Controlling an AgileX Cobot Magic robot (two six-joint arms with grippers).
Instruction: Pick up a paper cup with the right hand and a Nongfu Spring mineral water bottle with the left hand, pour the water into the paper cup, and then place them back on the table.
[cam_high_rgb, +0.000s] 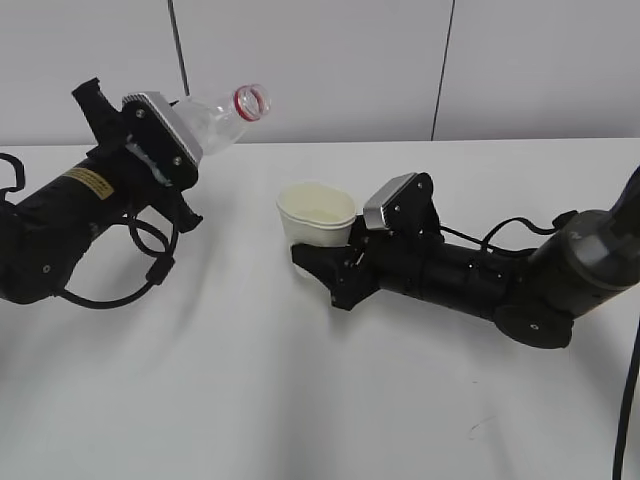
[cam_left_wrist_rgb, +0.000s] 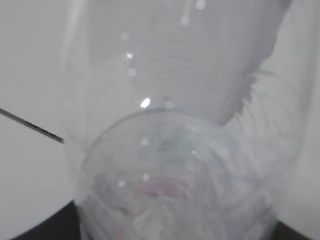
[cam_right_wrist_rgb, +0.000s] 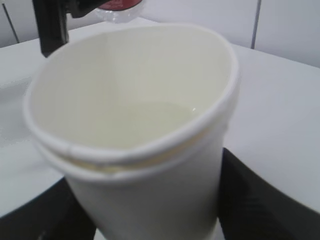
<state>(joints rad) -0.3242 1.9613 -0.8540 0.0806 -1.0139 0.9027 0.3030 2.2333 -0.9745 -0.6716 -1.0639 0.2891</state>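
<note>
My left gripper (cam_high_rgb: 182, 136) is shut on the Nongfu Spring mineral water bottle (cam_high_rgb: 218, 122), which is held above the table, tilted, its open red-ringed mouth (cam_high_rgb: 252, 102) pointing up and right. No stream leaves the mouth. In the left wrist view the clear bottle (cam_left_wrist_rgb: 170, 150) fills the frame, blurred. To the right and lower, my right gripper (cam_high_rgb: 316, 252) is shut on the paper cup (cam_high_rgb: 318, 212), which stands upright with its rim squeezed oval. The cup (cam_right_wrist_rgb: 135, 150) sits between dark fingers (cam_right_wrist_rgb: 262, 200), and water (cam_right_wrist_rgb: 155, 117) lies in its bottom.
The white table (cam_high_rgb: 300, 400) stretches to the front. A pale wall with dark vertical seams (cam_high_rgb: 440, 70) runs behind it. A black cable (cam_high_rgb: 140, 270) loops under the left arm, and another (cam_high_rgb: 628, 400) hangs at the right edge.
</note>
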